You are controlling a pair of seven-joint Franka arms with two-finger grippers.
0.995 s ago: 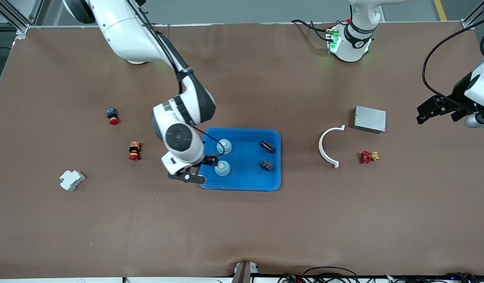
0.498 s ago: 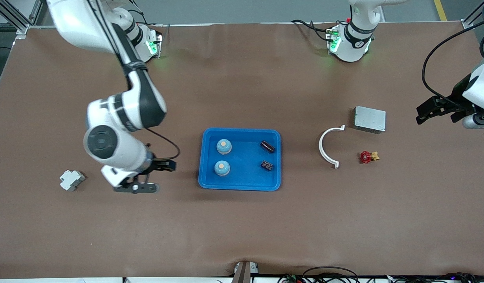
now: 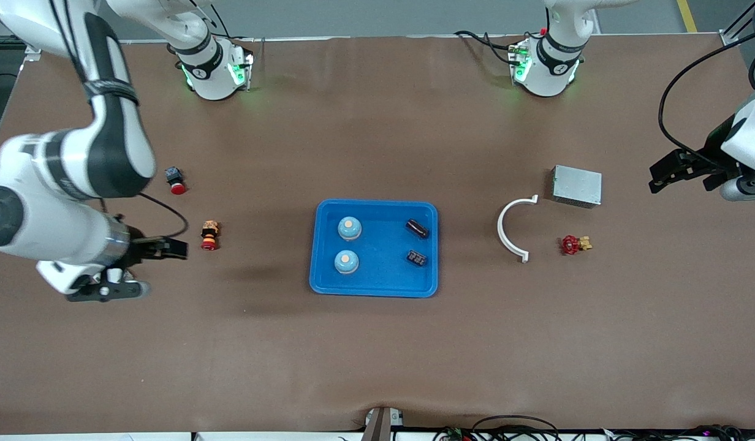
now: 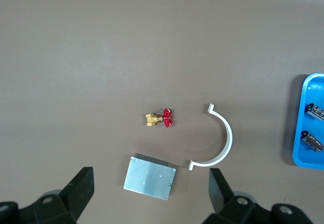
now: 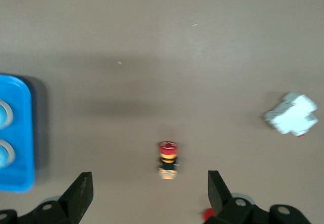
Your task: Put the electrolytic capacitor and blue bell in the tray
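Observation:
The bright-blue tray [image 3: 377, 205] lies mid-table. Two blue bells [image 3: 349, 228] [image 3: 346, 262] stand in it at the right arm's end. Two dark electrolytic capacitors [image 3: 417, 228] [image 3: 417, 258] lie in it at the left arm's end. My right gripper [image 3: 141, 269] is open and empty, over the table well clear of the tray, toward the right arm's end. In the right wrist view the gripper [image 5: 149, 196] sees the tray's edge [image 5: 17, 138]. My left gripper [image 3: 684, 171] is open and empty and waits at the left arm's end. In the left wrist view it [image 4: 149, 196] sees the tray's corner [image 4: 304, 158].
A red-and-yellow push button [image 3: 209, 236] and a red-capped switch [image 3: 175, 181] lie near the right gripper. A white breaker [image 5: 291, 113] shows in the right wrist view. A white half-ring [image 3: 512, 229], a silver box [image 3: 576, 185] and a red valve [image 3: 573, 244] lie toward the left arm's end.
My right gripper has drawn away from the tray toward the right arm's end of the table, leaving the nearer bell in the tray. The left arm has not moved.

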